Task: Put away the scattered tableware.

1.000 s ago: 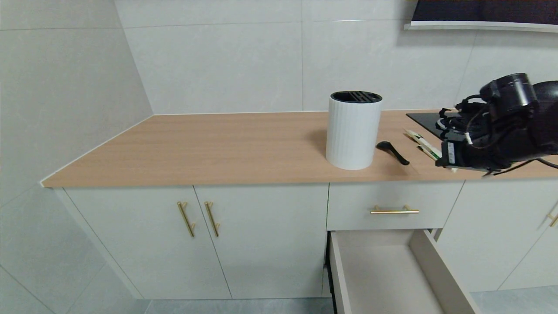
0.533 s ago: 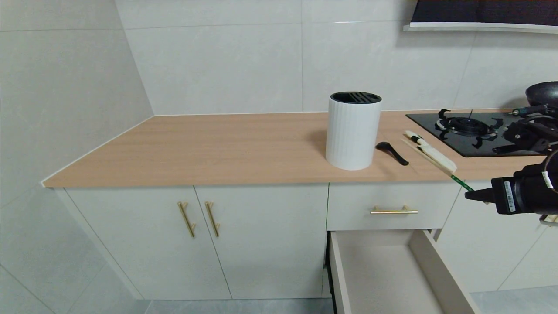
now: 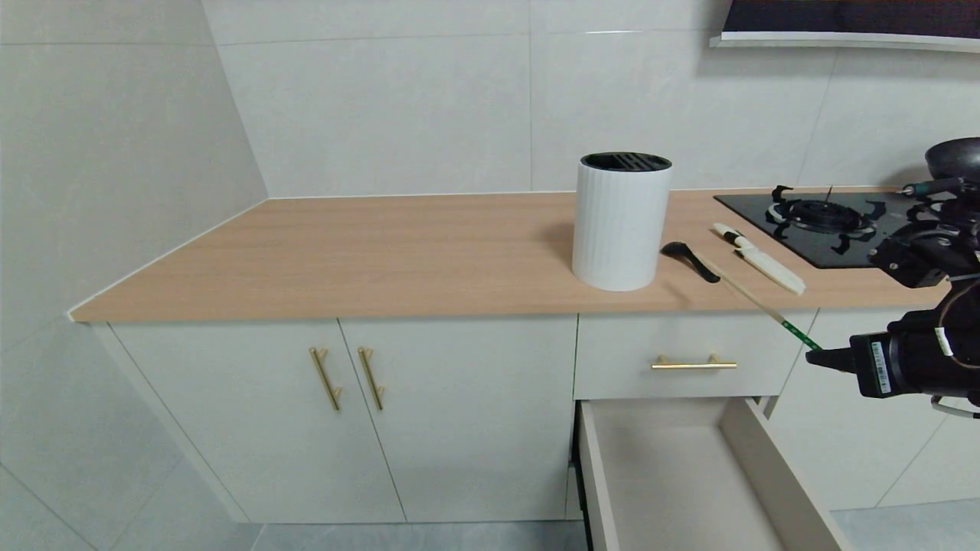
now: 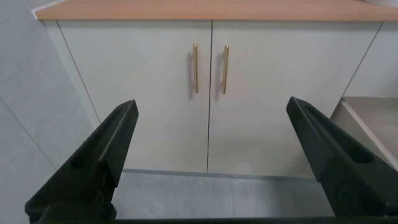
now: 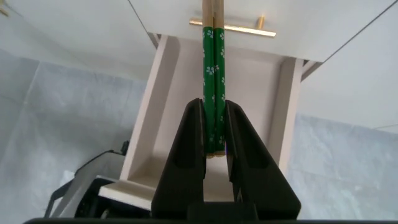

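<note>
Chopsticks (image 5: 212,74) tight in the closed right hand (image 5: 214,111), near open drawer (image 5: 149,124).

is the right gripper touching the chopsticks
Touching. The right wrist view shows the right gripper shut on the green end of the chopsticks, with both fingers pressed against them.

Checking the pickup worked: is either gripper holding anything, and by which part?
The right gripper is shut on the chopsticks, clamping their green patterned end. The left gripper is open and holds nothing.
</note>
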Robot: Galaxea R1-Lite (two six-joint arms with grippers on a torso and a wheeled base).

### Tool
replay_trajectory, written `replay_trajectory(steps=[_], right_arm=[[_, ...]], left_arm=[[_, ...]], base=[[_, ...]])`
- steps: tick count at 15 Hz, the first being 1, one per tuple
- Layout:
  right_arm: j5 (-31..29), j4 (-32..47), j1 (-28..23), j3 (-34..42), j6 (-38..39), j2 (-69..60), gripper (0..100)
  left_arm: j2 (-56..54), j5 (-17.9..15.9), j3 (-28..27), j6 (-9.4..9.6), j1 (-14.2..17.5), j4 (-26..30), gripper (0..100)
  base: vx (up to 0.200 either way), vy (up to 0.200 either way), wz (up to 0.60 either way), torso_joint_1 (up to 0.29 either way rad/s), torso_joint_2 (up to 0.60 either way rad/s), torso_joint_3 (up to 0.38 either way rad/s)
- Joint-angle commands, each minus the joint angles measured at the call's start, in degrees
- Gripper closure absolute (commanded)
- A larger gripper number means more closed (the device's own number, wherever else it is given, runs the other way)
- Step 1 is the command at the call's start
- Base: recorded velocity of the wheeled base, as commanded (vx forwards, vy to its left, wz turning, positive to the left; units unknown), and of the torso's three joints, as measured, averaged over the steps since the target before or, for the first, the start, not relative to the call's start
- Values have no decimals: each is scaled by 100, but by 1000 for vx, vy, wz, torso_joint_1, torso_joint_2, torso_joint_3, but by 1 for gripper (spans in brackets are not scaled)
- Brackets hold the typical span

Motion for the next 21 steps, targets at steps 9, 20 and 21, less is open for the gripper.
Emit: replay_trajectory(steps=[9,20,21], right_arm=[[39,-18,219,313,-441,60,100],[30,-53,711,559,-731,517,100],[30,-132,799,541,-723,895,100]], left_arm=[[2,8,2,-2,-2,-2,0],[2,-1,2,-2,-2,-2,0],[2,-1,2,-2,-2,-2,0]], base=[[0,0,0,-182,462,276],[0,0,0,-94,309,209],[0,0,0,0,0,0]])
